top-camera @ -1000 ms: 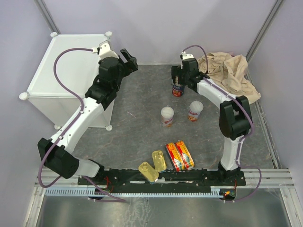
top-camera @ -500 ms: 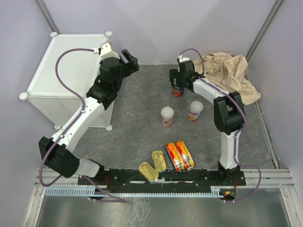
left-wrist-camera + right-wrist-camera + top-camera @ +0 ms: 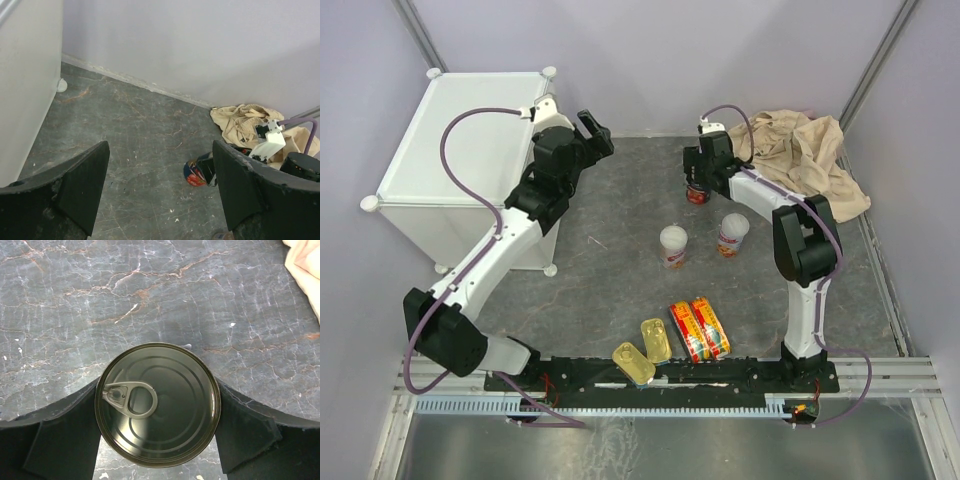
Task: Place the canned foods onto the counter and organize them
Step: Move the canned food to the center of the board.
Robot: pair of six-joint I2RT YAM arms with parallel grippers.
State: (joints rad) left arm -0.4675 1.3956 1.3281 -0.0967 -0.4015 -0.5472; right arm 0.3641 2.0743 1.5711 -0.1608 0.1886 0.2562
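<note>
**Counter** (image 3: pixel 460 130): white cube, far-left corner of the worktop (image 3: pixel 610 280). Its top carries no tins.

**Left end effector** (image 3: pixel 597 134): released, nothing held. It hangs just beside the counter's right edge.

**Gold tins** (image 3: pixel 645 350), pair: near edge, centre, untouched.

**White-and-red cylinders** (image 3: pixel 673 244) (image 3: pixel 732 234): upright, mid-worktop, apart from each other.

**Dark can** (image 3: pixel 157 405): upright toward the far edge, pull-tab lid up. This looks to be the item in hand.

**Right end effector** (image 3: pixel 696 182): jaws stand either side of the dark can, with the pads at its wall. They grip it.

Handling note:
- Keep the can centred between the pads.
- Squeeze on the wall below the rim.
- Lift straight up before travelling left, clear of the cylinders.
- The counter lies well away, so a pass to the left arm is probably needed.

**Red-yellow tins** (image 3: pixel 700 328), pair: near edge, side by side.

**Beige cloth** (image 3: pixel 805 150): far-right corner, just beside the can. Keep it out of the jaws.
</note>
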